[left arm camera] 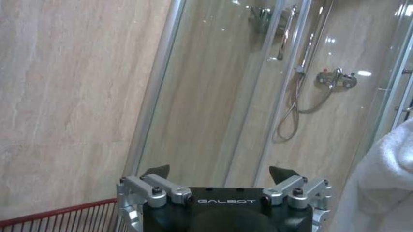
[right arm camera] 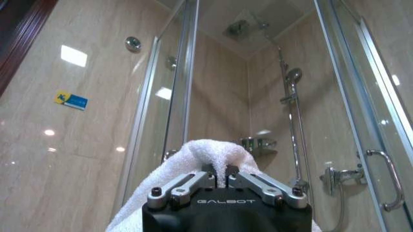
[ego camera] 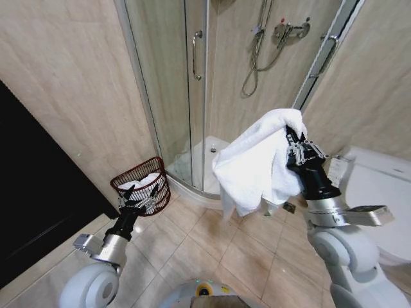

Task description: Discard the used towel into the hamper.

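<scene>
Head view, white towel [ego camera: 253, 163] draped, right hand [ego camera: 293, 142]

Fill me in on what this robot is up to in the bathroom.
The right gripper is shut on a white towel, holding it up in the air in front of the glass shower stall. The towel hangs off to the side of the hamper, not above it; the hamper stands on the tiled floor by the wall and already has white cloth in it. The left gripper is open, low and close by the hamper, holding nothing.
</scene>
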